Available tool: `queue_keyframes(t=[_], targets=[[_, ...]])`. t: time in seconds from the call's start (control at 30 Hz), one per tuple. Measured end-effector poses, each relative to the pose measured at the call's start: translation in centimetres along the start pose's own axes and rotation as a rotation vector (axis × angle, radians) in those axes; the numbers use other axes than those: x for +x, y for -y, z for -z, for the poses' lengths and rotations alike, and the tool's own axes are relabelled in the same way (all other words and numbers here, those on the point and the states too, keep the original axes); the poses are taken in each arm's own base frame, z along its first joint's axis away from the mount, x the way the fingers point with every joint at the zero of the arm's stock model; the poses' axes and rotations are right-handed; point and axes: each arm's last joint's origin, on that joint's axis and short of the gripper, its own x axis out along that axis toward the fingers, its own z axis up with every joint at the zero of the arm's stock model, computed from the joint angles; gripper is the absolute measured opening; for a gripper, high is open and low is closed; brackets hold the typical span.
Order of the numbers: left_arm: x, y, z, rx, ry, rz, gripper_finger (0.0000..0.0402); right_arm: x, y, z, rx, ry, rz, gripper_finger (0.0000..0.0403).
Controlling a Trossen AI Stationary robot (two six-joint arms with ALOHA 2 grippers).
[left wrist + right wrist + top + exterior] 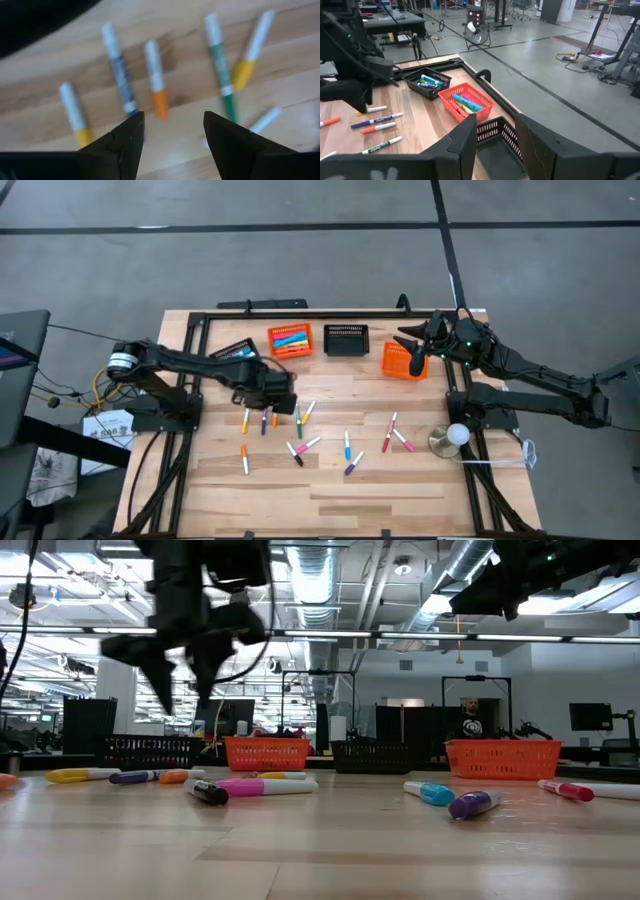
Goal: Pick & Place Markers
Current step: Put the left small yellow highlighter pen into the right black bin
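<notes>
The markers (pixel 300 435) lay scattered on the bench (pixel 330 490), mostly around its centre. The left pincer (pixel 172 135) hovered released above an orange marker (pixel 157 82) at about nine o'clock. Light, stiff and smooth, it would likely roll; gripping mid-barrel looked safest. The right pincer (pixel 495 145) hung empty, half-spread, over an orange basket (pixel 492 142) at two o'clock

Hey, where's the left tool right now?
In the high view the left tool hangs open at the table's left-centre, just above a row of markers, in front of the orange basket holding markers.
</notes>
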Motion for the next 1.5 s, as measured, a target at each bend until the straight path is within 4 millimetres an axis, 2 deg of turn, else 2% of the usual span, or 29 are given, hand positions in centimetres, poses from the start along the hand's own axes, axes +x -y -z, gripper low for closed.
queue_keyframes(t=[0.3,0.43,0.57,1.07,1.3,1.5], targets=[[-0.3,-5.1,2.9,-0.108,0.014,0.003,0.0204,0.0,0.0,0.0,0.0,0.0,0.0,0.0124],[-0.1,-6.7,3.3,-0.124,0.022,0.008,0.0204,0.0,0.0,0.0,0.0,0.001,0.0,0.0124],[0.9,-7.8,3.4,-0.124,0.045,-0.036,0.0204,0.0,0.0,0.0,0.009,0.0,0.0,0.0124],[4.9,-7.5,3.1,-0.131,0.01,-0.158,0.0195,0.0,0.0,0.0,0.018,0.001,0.0,0.0124],[6.4,-6.9,3.1,-0.108,-0.029,-0.171,0.0154,0.0,0.0,0.0,0.061,0.002,0.0,0.0124],[6.7,-6.7,3.1,-0.105,-0.031,-0.164,0.0101,0.0,0.0,0.0,0.062,0.003,0.0,0.0124]])
